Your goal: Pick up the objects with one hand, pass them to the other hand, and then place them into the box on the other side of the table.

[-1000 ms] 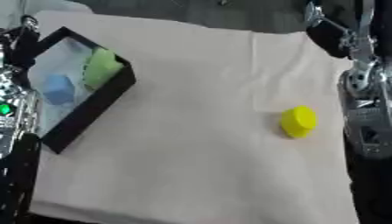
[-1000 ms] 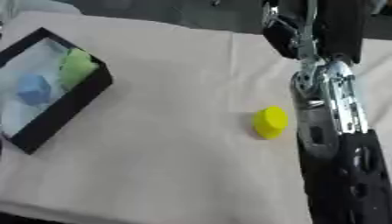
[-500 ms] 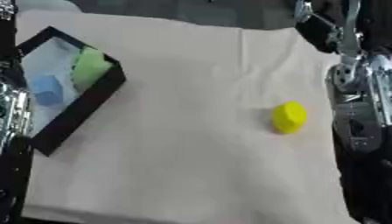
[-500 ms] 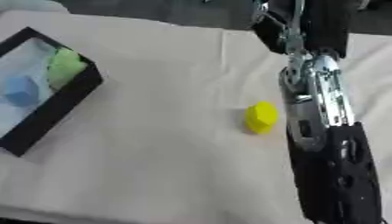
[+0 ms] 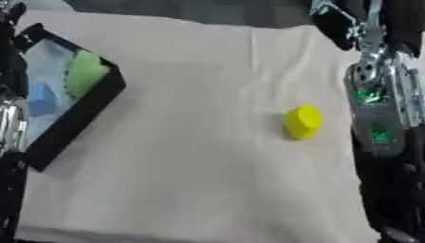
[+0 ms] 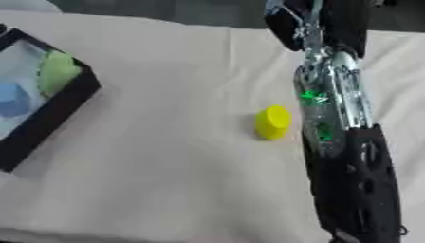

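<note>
On the counter point(image 5: 191, 190), covered by a pale cloth, a yellow block point(image 5: 302, 121) lies alone toward the robot's right side, well apart from the black box point(image 5: 79, 114) at the left edge. Box already holds a light green piece point(image 5: 86, 75) and a blue piece point(image 5: 41, 98), so yellow block reads as the item left to move. Right arm point(image 6: 328, 118) comes down the right side just beside the block, not touching it; likely staged there because the near hand picks first. Right hand is not seen, so cannot tell whether its fingers are released or clenched. Left arm point(image 5: 8, 118) shows only as a strip beside the box; cannot tell whether any of its hand is in view. Block is not yet grasped; handover and placing remain.
</note>
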{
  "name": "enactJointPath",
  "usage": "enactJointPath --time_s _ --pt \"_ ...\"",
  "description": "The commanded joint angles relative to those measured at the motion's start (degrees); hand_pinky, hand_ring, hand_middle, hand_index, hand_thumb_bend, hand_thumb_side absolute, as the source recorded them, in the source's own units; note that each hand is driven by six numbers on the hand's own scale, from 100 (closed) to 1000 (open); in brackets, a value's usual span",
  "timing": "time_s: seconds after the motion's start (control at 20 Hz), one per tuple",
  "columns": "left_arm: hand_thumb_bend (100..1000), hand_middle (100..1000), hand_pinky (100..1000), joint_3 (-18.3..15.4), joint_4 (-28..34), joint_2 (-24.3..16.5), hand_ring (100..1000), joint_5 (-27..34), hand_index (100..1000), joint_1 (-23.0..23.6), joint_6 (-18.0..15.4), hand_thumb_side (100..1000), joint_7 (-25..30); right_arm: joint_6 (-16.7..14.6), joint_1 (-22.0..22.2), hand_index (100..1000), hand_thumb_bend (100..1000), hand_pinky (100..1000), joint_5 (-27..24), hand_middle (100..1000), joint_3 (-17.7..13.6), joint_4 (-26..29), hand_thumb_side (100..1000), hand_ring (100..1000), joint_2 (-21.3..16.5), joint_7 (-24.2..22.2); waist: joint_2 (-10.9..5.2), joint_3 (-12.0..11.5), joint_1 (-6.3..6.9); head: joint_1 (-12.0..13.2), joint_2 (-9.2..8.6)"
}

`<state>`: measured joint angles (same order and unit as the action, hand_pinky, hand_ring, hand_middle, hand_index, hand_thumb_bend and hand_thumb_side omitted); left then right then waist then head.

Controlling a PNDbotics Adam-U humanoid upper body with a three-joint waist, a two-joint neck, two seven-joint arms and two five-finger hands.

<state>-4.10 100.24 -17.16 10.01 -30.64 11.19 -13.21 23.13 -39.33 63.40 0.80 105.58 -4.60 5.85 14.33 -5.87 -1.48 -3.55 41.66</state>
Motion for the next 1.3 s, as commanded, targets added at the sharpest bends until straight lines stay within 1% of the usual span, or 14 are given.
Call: enactJointPath --time_s 0.05,0.1,0.2,0.25,0.3,0.4,0.65,0.85,1.05,1.3 --pt "100 1000 899 0.24 1.74 -1.37 1000 -0.82 863 -0.48 -1.55 768 1.67 2.0 -0.77 780 100 751 -2.41 627 -0.63 1.05 261 692 -0.21 -0.24 -0.92 0.01 0.43 -0.96 -0.26" --pt "100 1000 903 0.46 2.03 -1.44 1000 -0.98 878 -0.57 -1.99 756 2.15 2.66 -0.72 780 100 737 -3.41 633 -0.84 0.73 316 691 -0.01 -0.3 -0.93 0.0 0.45 -1.0 -0.35" --pt "100 1000 904 0.94 2.58 -1.54 1000 -1.33 880 -0.6 -2.8 746 3.14 4.35 -0.84 781 100 731 -7.03 640 -1.23 -0.38 342 693 -0.02 -0.09 -0.97 -0.01 0.43 -0.95 -0.48" --pt "100 1000 904 1.07 2.66 -1.61 1000 -1.48 882 -0.58 -2.97 743 3.41 4.97 -0.96 786 100 731 -8.67 663 -1.29 -1.07 362 705 -0.32 0.22 -0.99 0.02 0.41 -0.9 -0.49" --pt "100 1000 905 1.24 2.72 -1.77 1000 -1.79 883 -0.54 -3.04 746 3.63 5.77 -1.37 791 100 731 -10.31 691 -1.29 -2.21 370 710 -0.96 0.34 -1.04 0.1 0.34 -0.83 -0.4" --pt "100 1000 904 1.49 2.77 -2.02 1000 -2.41 882 -0.4 -3.05 751 3.97 7.06 -2.66 796 100 731 -13.26 710 -1.06 -4.78 384 715 -2.54 0.41 -1.15 0.26 0.18 -0.72 -0.14" --pt "100 1000 904 1.8 2.78 -2.55 1000 -2.67 881 -0.16 -2.88 751 4.24 9.67 -7.14 806 100 744 -19.61 719 0.33 -13.19 395 726 -7.66 -0.17 -1.44 0.54 -0.28 -0.86 0.25" --pt "100 1000 905 1.83 2.69 -2.92 1000 -2.84 879 0.04 -2.76 743 4.49 10.61 -10.47 811 100 755 -24.49 694 1.91 -20.14 401 731 -11.42 0.08 -1.69 0.74 -0.59 -0.91 -0.1" --pt "100 1000 905 1.77 2.51 -3.29 1000 -2.87 879 0.28 -2.72 743 4.68 10.55 -13.25 812 105 762 -28.65 690 3.44 -26.01 405 732 -14.82 0.69 -1.89 0.99 -0.9 -0.56 -0.23" --pt "100 1000 905 1.72 2.31 -3.77 1000 -2.87 879 0.54 -2.7 741 4.8 10.1 -15.4 818 142 781 -33.09 704 5.46 -31.57 408 743 -19.35 -1.55 -2.06 1.33 -1.27 -0.04 -0.14"
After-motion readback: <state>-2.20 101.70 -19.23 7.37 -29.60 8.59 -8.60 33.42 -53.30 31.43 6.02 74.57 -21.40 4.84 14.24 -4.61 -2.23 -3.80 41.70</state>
